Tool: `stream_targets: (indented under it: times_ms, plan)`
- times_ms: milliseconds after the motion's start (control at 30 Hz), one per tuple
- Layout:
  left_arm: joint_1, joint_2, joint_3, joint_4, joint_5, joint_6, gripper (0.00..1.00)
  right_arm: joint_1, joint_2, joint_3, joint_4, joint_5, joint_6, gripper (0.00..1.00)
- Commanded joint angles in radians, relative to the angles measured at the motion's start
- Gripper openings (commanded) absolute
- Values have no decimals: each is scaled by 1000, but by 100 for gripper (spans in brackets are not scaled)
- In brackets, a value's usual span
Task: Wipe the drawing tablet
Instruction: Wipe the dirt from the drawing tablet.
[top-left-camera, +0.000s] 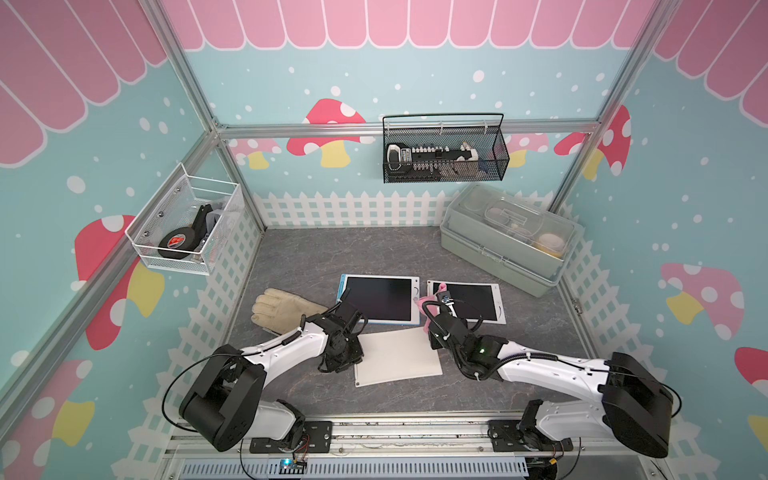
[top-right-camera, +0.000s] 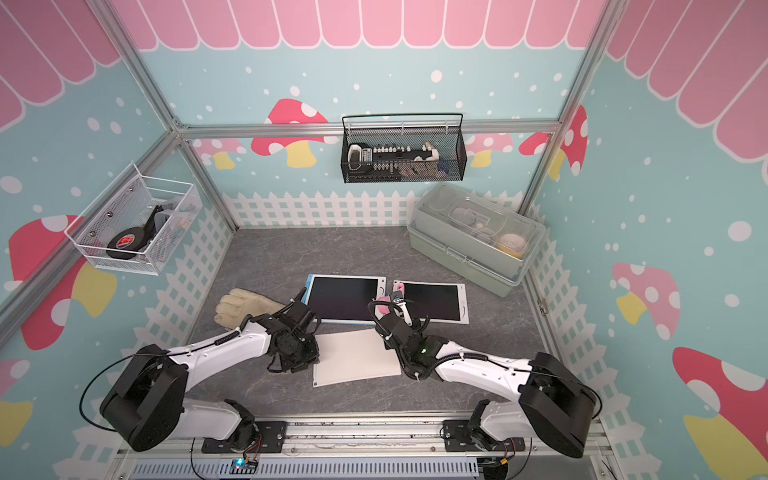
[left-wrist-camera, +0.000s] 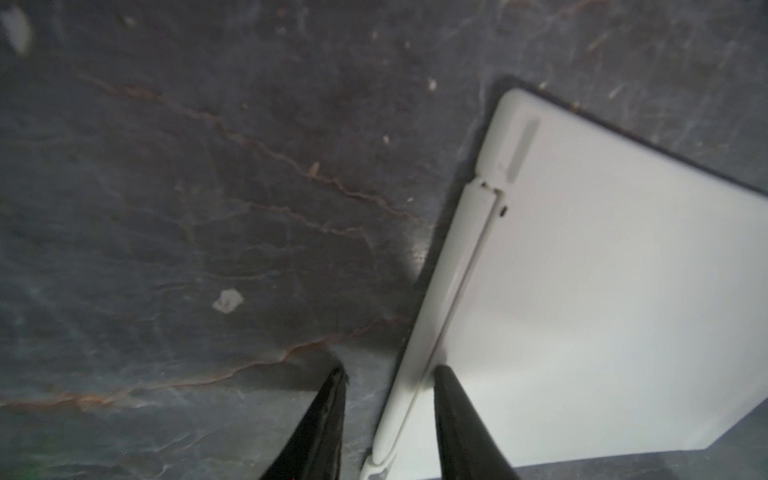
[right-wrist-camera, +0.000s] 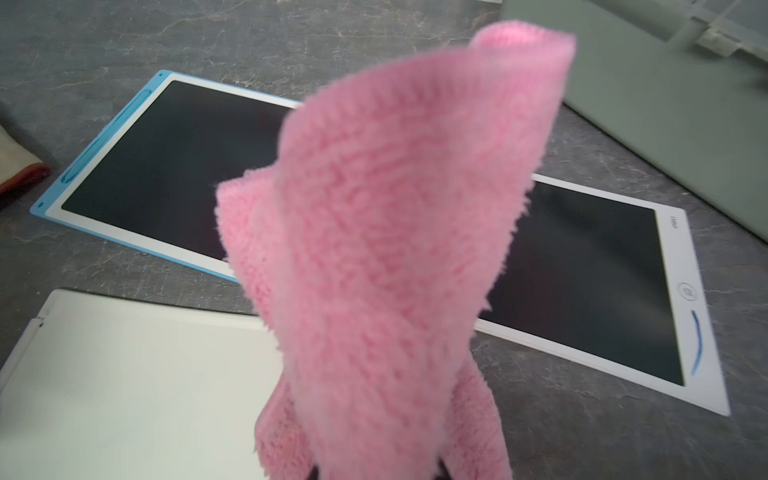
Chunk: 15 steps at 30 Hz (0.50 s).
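Pink cloth (right-wrist-camera: 395, 249), tablet (right-wrist-camera: 582, 282) logo illegible

Mushroom-print teal walls (top-left-camera: 415, 83), white picket trim (top-left-camera: 353, 210), grey marbled tabletop (top-left-camera: 332, 253).

Dark grey marbled tabletop (top-left-camera: 316, 257), veined w/ rust-coloured lines, a few pale crumbs on it. Lying flat on it: beige glove (top-left-camera: 282, 309) at left, fingers pointing left; just right of it a blue-edged tablet (top-left-camera: 376, 297), dark screen up; beside that, narrow gap betw., a white-framed tablet (top-left-camera: 486, 305), also screen up. Nearer the arms' bases, a plain white slab (top-left-camera: 399, 357), slightly askew, just apart from both tablets. Far right corner: grey-green box (top-left-camera: 490, 259) w/ clear lid, set at an angle
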Motion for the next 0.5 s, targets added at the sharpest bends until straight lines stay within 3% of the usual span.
stream_targets:
  times_ms: [0,233,467]
  plan:
    - [-23,24,-1,5,-53,14,34,12,36,32,134,-12,17,0]
    - [-78,53,-7,9,-92,-8,28,35,107,19,183,-47,57,0]
    - [-92,54,-50,43,-90,-46,24,79,296,55,331,-144,114,0]
